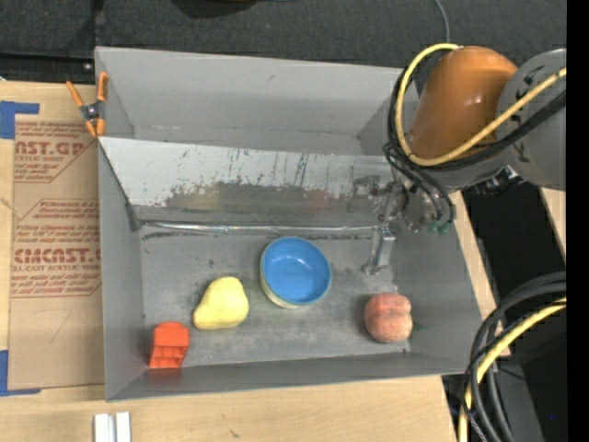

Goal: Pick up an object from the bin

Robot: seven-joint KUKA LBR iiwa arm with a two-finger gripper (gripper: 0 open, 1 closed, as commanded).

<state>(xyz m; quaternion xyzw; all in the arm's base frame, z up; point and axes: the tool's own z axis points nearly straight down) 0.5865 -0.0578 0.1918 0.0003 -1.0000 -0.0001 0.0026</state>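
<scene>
The grey metal bin takes up most of what I can see from here, its sloped walls scuffed and streaked along the back; the floor is a flat grey patch toward the near side. The arm comes in over the right rim, with a rounded orange cover on its wrist; below that cover the gripper hangs down inside the bin on the right-hand side, its tip close to the floor. Whether it is released or clenched I cannot tell from this angle; it sits over bare floor.

The blue bowl is the biggest of the loose things; it stands upright near the middle of the floor, just left of the gripper and apart from it. The yellow pear-shaped thing lies left of the bowl and a little nearer the front wall, close to the bowl; I cannot say whether they touch. The peach, pinkish and round, sits by the front right of the floor; it is the thing nearest the gripper, just in front of the tip and apart from it. The small orange-red block rests in the front left corner, near the yellow thing and well apart from the gripper.
</scene>
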